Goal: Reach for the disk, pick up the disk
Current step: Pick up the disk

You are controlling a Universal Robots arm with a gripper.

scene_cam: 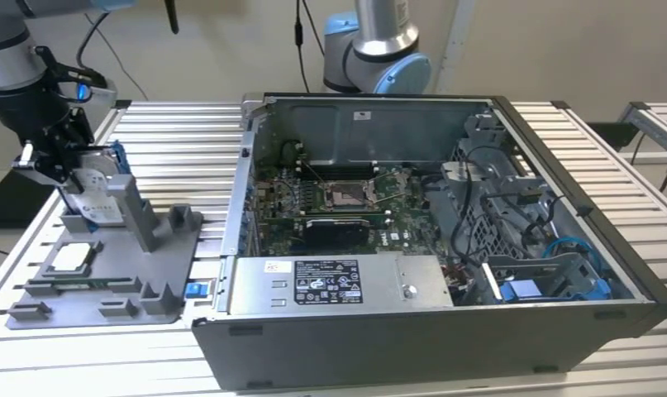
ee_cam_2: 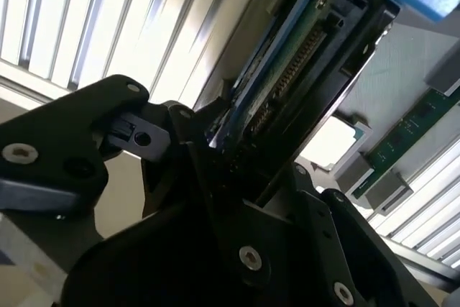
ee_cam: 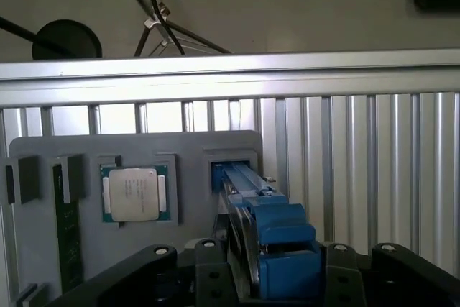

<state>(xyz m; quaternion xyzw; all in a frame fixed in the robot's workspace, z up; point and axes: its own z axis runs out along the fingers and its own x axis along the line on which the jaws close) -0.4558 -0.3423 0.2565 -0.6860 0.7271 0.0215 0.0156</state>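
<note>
Disk point(ee_cam_2: 302, 55) partly behind gripper point(ee_cam_2: 248, 152)

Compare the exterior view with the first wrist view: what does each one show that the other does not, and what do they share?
The exterior view gives the open computer case, its motherboard and another robot arm behind the case. The first wrist view gives a round black object and thin crossed rods beyond the table's edge. Both give the gripper shut on the disk, the grey tray, the square chip lying in it, and the slatted table.
</note>
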